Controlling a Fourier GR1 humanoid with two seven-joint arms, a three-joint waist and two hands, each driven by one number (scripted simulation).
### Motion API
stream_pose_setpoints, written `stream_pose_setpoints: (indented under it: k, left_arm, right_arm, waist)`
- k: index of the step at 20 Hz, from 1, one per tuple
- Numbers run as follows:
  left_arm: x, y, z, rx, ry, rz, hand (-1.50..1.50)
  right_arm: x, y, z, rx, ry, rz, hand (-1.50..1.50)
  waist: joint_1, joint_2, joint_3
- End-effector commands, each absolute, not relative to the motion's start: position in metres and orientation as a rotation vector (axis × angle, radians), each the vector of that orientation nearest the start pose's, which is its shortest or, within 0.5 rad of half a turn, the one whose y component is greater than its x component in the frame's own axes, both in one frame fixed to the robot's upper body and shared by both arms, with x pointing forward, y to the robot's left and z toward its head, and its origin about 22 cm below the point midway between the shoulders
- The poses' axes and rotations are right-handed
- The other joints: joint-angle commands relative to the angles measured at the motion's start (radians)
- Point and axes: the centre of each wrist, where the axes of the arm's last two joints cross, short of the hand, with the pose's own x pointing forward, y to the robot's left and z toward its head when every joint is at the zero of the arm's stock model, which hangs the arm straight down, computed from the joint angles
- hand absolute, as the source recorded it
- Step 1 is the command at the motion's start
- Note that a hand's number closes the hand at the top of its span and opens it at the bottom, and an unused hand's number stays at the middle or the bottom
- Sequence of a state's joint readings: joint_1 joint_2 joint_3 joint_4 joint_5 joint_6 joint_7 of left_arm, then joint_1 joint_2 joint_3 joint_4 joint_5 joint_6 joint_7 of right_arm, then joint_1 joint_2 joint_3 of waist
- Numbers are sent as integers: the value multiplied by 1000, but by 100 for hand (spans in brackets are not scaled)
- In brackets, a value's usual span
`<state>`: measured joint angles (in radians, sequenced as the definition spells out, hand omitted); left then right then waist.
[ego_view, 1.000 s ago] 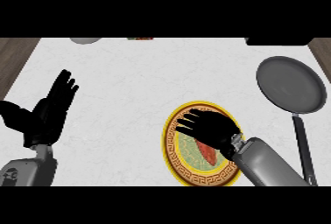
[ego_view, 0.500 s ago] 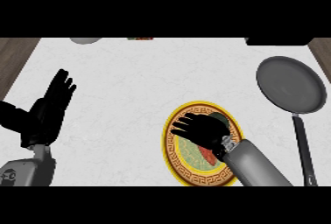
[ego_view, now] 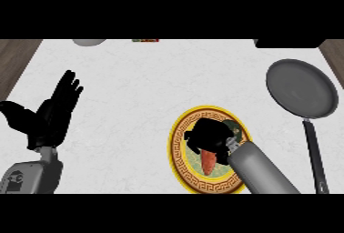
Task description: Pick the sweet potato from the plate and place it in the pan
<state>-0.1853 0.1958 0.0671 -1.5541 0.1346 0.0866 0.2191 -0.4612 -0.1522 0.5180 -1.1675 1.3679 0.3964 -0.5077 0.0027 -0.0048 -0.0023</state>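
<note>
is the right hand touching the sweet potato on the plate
Cannot tell. In the head view the right hand covers the sweet potato's upper end over the plate, hiding any contact or gap.

Both hands are matte black, and each forearm behind them is a smooth grey cylinder. The left hand [ego_view: 50, 119] has long slim fingers [ego_view: 69, 86] and a thick thumb. Its forearm carries a darker round marking near the bottom edge. The right hand [ego_view: 211, 135] joins its forearm at a small pale wrist ring.
</note>
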Motion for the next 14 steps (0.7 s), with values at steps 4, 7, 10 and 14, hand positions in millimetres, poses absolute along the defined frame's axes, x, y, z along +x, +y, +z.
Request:
stream_pose_setpoints:
  k: [4, 7, 10, 14]
  left_arm:
    - [282, 285, 55, 89, -1518, 45, 0]
    - [284, 275, 57, 94, -1538, 38, 0]
    - [275, 280, 52, 133, -1514, 65, 0]
    - [274, 281, 55, 139, -1520, 76, 0]
  right_arm:
    - [307, -114, -14, 214, 1919, -3098, 150]
    - [329, -136, -10, 218, 2014, -3067, 150]
    - [340, -147, 2, 839, 2307, -3310, 150]
    - [346, -181, -2, 1746, 2506, -3289, 150]
  waist:
    - [1, 5, 2]
    - [2, 6, 2]
    - [-17, 6, 2]
    - [-40, 4, 2]
